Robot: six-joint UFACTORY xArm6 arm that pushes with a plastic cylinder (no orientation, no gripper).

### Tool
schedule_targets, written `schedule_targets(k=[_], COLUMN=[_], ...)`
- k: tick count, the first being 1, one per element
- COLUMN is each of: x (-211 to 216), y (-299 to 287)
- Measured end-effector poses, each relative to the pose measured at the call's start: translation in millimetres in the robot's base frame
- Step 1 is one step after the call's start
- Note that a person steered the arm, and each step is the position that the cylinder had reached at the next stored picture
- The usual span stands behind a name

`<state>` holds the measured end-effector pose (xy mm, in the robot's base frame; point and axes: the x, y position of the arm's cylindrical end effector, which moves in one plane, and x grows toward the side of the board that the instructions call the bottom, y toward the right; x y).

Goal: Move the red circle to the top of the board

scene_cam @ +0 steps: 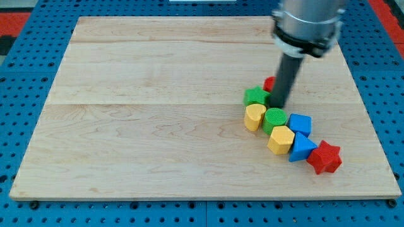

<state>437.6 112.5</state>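
The red circle is mostly hidden behind my rod at the view's right; only a small red part shows. My tip stands just below it, touching or nearly touching it, between the green block on its left and the green circle below.
A cluster lies below the tip: a yellow block, a yellow hexagon, a blue block, a blue triangle and a red star. The wooden board lies on a blue perforated table.
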Motion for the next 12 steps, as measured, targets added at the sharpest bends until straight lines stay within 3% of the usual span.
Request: schedule_targets(k=[2,4,5,6,8,9,10,11,12], x=[-77,-52,-66,-104,-75,-111,-164,-178,-150], y=[-8,3,58,36,1,-50,-11,-18,-18])
